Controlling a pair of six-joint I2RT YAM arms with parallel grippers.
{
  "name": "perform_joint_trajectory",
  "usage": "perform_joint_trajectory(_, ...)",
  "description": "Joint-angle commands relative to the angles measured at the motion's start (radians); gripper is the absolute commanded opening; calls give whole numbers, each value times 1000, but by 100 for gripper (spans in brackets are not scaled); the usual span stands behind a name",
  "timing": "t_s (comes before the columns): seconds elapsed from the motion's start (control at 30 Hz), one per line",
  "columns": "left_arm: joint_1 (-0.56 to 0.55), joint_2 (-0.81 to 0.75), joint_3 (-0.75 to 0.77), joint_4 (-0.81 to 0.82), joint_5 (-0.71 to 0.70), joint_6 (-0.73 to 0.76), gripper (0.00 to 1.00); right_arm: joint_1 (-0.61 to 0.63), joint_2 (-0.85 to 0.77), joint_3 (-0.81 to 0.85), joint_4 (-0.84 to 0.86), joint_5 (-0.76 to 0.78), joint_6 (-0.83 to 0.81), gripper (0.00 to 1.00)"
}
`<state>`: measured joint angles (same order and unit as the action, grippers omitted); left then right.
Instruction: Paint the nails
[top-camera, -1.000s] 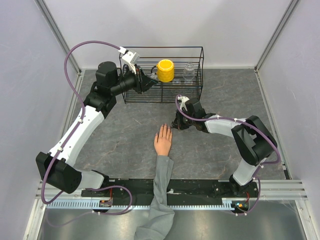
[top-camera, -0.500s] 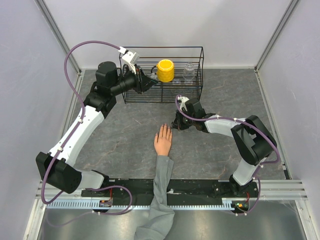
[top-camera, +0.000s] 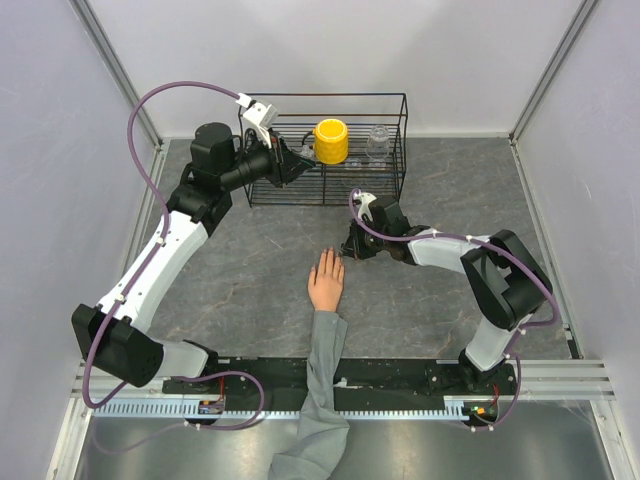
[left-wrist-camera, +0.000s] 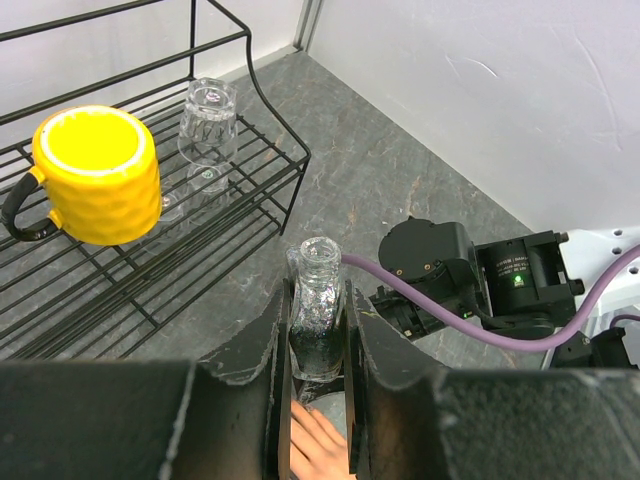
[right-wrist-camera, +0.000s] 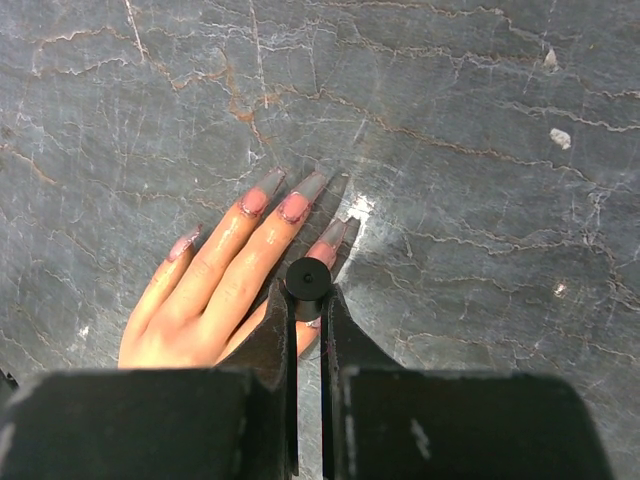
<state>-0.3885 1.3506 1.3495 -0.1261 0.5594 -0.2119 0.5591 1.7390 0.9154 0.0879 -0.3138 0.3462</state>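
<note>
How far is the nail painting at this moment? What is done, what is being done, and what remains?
Done, it seems: the bottle is open, and at least three nails carry a pinkish glittery coat near their bases. In hand: the left gripper holds the bottle; the right gripper, shut on the black brush cap, hangs over the mannequin hand. Left: the nail tips look grey and bare; the thumb is hidden.

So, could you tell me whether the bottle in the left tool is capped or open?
Open: the glass bottle in the left tool shows a bare mouth, no cap.
</note>
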Motion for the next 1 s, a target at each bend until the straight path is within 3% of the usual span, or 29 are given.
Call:
perform_joint_trajectory(0.0,5,-10,36,16,17,-14,2,4,14,33,15,5,2,0)
perform_joint_trajectory(0.97,8,-7,34,13,23,-24,2,-1,-4,23,-8,48,-9,0)
